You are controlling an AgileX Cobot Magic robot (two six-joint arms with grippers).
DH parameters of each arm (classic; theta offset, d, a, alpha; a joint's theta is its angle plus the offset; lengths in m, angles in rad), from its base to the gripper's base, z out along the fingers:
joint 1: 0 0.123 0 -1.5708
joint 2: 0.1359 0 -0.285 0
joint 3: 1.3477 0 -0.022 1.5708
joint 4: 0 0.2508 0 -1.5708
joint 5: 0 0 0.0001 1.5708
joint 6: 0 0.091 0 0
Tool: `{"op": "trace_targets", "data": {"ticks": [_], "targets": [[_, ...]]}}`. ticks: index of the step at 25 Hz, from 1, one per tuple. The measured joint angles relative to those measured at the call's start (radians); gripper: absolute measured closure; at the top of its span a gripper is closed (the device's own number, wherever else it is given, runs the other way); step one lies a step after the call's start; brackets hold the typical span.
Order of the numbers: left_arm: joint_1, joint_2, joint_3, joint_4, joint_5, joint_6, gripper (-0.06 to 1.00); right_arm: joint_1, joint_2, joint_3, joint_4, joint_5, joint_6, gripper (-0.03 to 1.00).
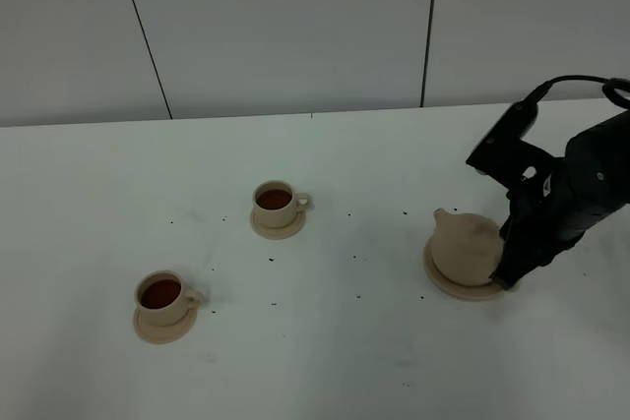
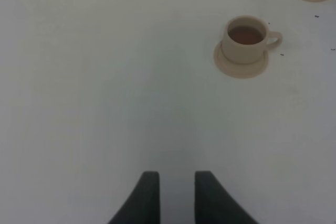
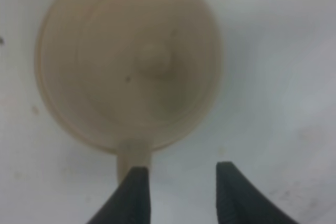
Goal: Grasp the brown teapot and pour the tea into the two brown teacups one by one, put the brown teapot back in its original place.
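Pointing left: brown teapot [image 1: 467,249] spout

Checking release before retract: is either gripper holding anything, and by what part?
Nothing held. The right gripper is open beside the brown teapot handle, not clamping it; the teapot sits on its saucer. The left gripper is open and empty.

So it's just a plain white table [image 1: 325,361] with a bunch of tiny dark specks [image 1: 356,259] sprinkled across the middle, and behind it a light grey wall [image 1: 295,27] made of panels split by a couple of thin dark seams [image 1: 144,34].
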Motion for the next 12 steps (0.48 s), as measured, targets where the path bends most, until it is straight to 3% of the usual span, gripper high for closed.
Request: {"op": "trace_targets", "data": {"ticks": [5, 12], "targets": [[0.0, 0.0, 0.0, 0.0, 0.0, 0.0, 0.71, 0.0, -0.138, 0.0, 0.006, -0.007, 0.007, 0.67], [0.0, 0.0, 0.0, 0.0, 0.0, 0.0, 0.71, 0.0, -0.355, 0.0, 0.103, 0.016, 0.008, 0.7]]}}
